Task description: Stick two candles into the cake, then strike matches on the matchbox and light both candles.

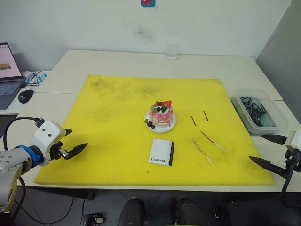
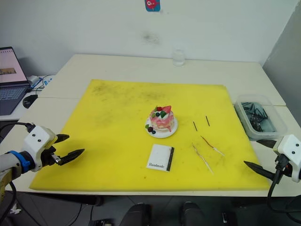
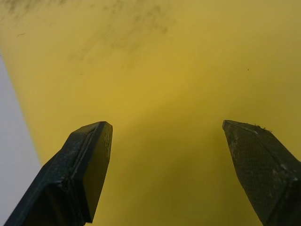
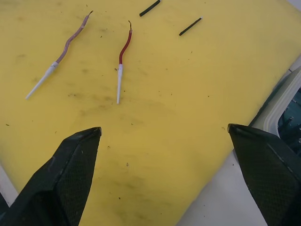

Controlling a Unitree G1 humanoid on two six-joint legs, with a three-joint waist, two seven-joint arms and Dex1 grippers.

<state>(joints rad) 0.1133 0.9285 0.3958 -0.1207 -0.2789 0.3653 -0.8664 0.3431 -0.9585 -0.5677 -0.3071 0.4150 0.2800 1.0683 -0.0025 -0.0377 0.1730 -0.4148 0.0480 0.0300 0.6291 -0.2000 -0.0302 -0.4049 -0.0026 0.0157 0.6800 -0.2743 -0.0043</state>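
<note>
Ahead of the right gripper (image 1: 268,150), whose jaws stood wide apart and empty at the mat's near right corner, lay the two candles: the reddish candle (image 4: 123,61) nearer the middle of the gap, the paler candle (image 4: 56,59) just beside it, both flat and apart from each other. Beyond them lay two matches (image 4: 169,20), short dark sticks, side by side but not touching. Farther out from those jaws, toward the mat's middle, stood the cake (image 1: 161,114) on its small white plate (image 1: 168,126), with the matchbox (image 1: 162,152) flat just in front of it. Over the opposite near corner of the yellow mat (image 1: 113,113) hung the left gripper (image 1: 75,141), jaws also wide open, holding nothing. A clear tub (image 1: 282,117) sat on the worktop (image 1: 141,61) beside the right jaws.
</note>
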